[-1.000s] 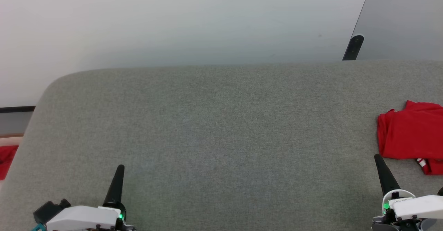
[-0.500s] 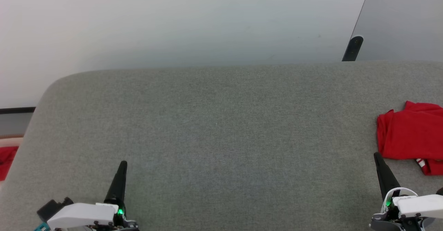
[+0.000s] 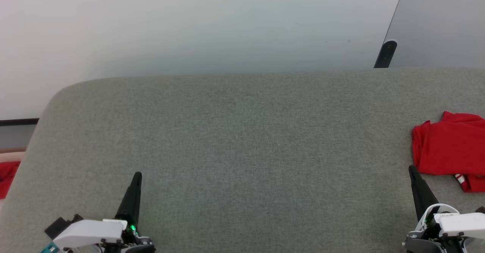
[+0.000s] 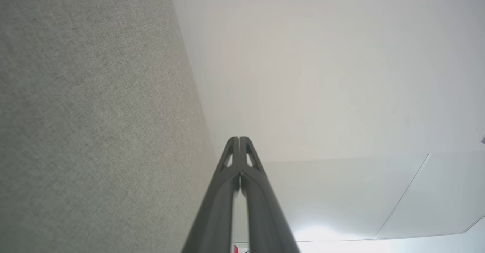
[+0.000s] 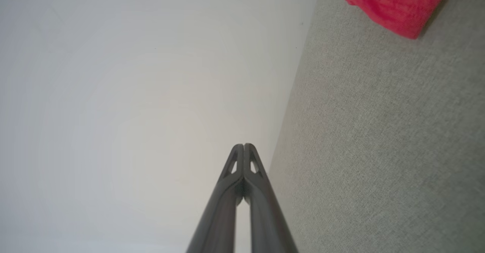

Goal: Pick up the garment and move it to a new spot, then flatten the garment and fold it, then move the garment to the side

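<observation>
Seen from above: a wide grey fabric surface (image 3: 242, 139) with a rounded far-left corner, backed by a plain white wall (image 3: 189, 22).

At the right edge of that surface, about midway between near and far, the garment (image 3: 449, 149): a folded red bundle lying flat, partly cut off by the frame. At its near side, a scrap of red-and-white striped trim (image 3: 460, 178).

At the near left, the left gripper (image 3: 137, 175): two dark fingers pressed together into a single point, aimed toward the far side, holding nothing, well apart from the garment. Same pressed-together tips in the left wrist view (image 4: 239, 138), with grey fabric on one side and white wall ahead.

At the near right, the right gripper (image 3: 411, 168): fingers likewise together and empty, tip near the garment's near-left corner. In the right wrist view, tips (image 5: 243, 145) meeting in front of the wall, the garment (image 5: 394, 3) off at the upper right with bare grey fabric between.

At the far right, a grey panel (image 3: 443, 22) with a dark rounded piece (image 3: 386, 53) at its lower edge. Beyond the surface's left edge, a small patch of red cloth (image 3: 5, 173).
</observation>
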You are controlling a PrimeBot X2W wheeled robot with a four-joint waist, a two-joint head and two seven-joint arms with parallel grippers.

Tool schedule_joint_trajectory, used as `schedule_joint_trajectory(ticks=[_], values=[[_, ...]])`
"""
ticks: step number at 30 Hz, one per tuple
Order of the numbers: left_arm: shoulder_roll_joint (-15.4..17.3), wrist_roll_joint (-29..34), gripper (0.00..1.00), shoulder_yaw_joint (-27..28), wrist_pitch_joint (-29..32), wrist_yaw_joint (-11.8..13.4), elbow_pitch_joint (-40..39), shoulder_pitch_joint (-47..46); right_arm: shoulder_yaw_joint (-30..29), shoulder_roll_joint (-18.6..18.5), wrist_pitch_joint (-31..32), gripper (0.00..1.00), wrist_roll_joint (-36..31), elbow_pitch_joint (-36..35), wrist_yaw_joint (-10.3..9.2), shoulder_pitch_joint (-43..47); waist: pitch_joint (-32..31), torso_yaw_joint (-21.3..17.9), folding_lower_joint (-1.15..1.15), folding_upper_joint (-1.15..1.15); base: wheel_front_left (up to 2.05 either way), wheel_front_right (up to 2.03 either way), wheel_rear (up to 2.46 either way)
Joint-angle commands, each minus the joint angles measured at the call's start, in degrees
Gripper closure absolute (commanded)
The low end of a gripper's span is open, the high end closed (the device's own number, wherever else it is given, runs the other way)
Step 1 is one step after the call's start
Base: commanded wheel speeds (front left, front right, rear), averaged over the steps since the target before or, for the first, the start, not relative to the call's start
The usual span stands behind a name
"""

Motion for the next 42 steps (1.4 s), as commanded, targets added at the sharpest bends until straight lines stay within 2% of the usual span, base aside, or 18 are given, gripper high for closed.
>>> schedule_joint_trajectory(ticks=[1, 13, 42], values=[[-0.12, -1.11, 1.00, 0.25, 0.17, -0.48, 0.03, -0.82, -0.14, 0.18, 0.23, 1.00, 1.25, 0.12, -0.07, -0.71, -0.02, 0.00, 0.00, 0.00, 0.00, 0.00, 0.00], [-0.76, -4.99, 1.00, 0.60, 1.33, -0.89, 0.69, -1.60, -0.28, 0.52, 0.76, 1.00, 5.75, 0.69, -0.08, -1.22, -0.21, -0.05, 0.00, 0.00, 0.00, 0.00, 0.00], [-0.70, -4.87, 1.00, 0.55, 1.27, -0.85, 0.65, -1.54, -0.23, 0.49, 0.74, 1.00, 5.55, 0.67, -0.08, -0.85, -0.21, -0.05, 0.00, 0.00, 0.00, 0.00, 0.00]])
